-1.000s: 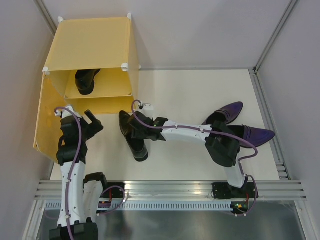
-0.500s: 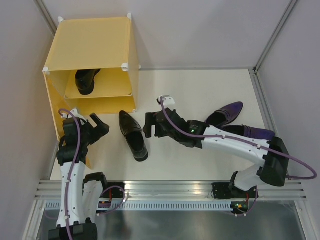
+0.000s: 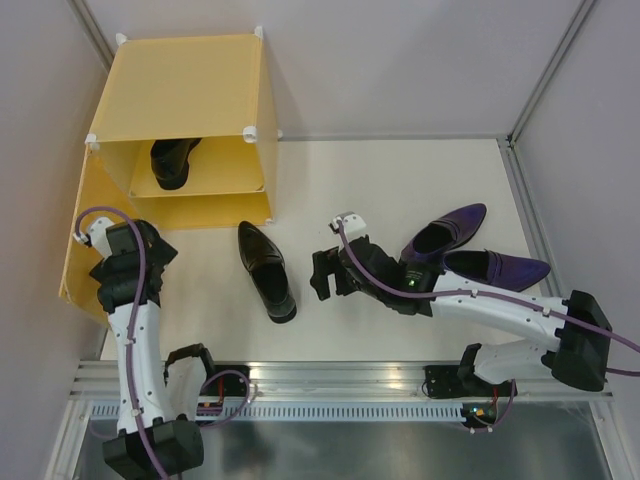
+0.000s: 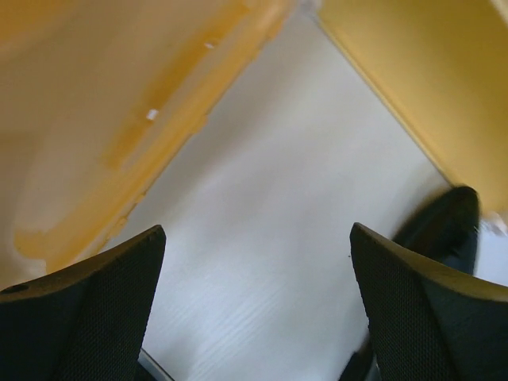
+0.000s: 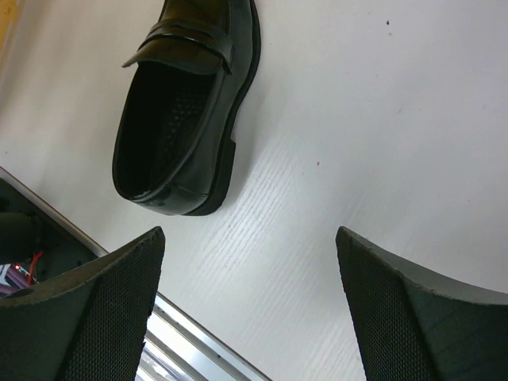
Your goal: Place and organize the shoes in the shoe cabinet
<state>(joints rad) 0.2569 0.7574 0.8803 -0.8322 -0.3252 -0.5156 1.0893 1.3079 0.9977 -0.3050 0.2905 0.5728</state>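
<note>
The yellow shoe cabinet (image 3: pixel 185 90) stands at the back left with its door (image 3: pixel 78 245) swung open. One black shoe (image 3: pixel 172 160) rests on its inner shelf. A second black shoe (image 3: pixel 266 270) (image 5: pixel 186 103) lies on the table in front of the cabinet, touched by neither gripper. Two purple shoes (image 3: pixel 447 230) (image 3: pixel 497 267) lie to the right. My right gripper (image 3: pixel 325 275) (image 5: pixel 250 309) is open and empty just right of the loose black shoe. My left gripper (image 3: pixel 150 250) (image 4: pixel 258 309) is open and empty beside the door (image 4: pixel 95 119), with a black shoe's toe (image 4: pixel 448 226) at its right.
Grey walls close in the white table (image 3: pixel 380 180) on three sides. A metal rail (image 3: pixel 330 375) runs along the near edge by the arm bases. The open door stands out at the table's left edge.
My right gripper opened, let go of the black shoe on the table and drew back to the right. My left arm swung left toward the open door.
</note>
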